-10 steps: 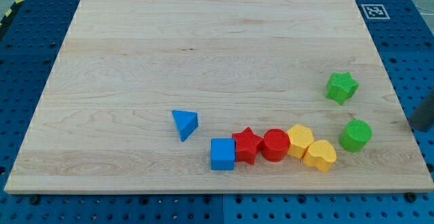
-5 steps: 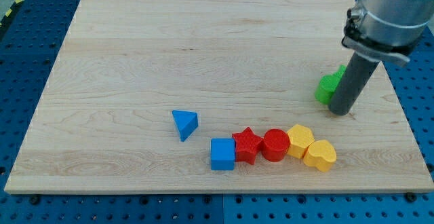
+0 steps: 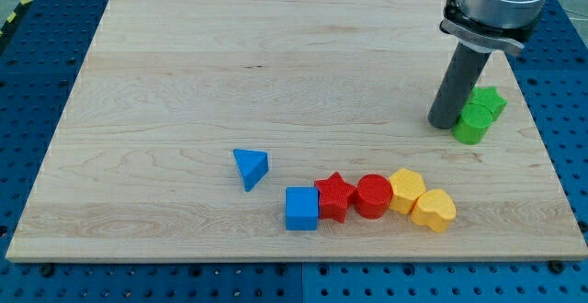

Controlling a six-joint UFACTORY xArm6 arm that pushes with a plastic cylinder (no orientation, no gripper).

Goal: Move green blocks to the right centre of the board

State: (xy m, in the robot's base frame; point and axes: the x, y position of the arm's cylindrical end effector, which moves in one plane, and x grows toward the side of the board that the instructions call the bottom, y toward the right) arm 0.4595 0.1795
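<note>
A green cylinder [image 3: 473, 124] lies at the board's right side, touching a green star [image 3: 490, 101] just behind it. My tip [image 3: 443, 123] rests on the board right next to the green cylinder, on its left, and the dark rod rises from it toward the view's top right. Whether the tip touches the cylinder is unclear.
Near the view's bottom sits a row: blue cube [image 3: 301, 208], red star [image 3: 335, 196], red cylinder [image 3: 373, 196], and two yellow blocks [image 3: 407, 189] [image 3: 433, 209]. A blue triangle [image 3: 250, 167] lies left of the row. The board's right edge [image 3: 536, 129] is close to the green blocks.
The rod came in from the right edge to the green blocks. The green cylinder moved up and the star moved right; they now lie together at the right side.
</note>
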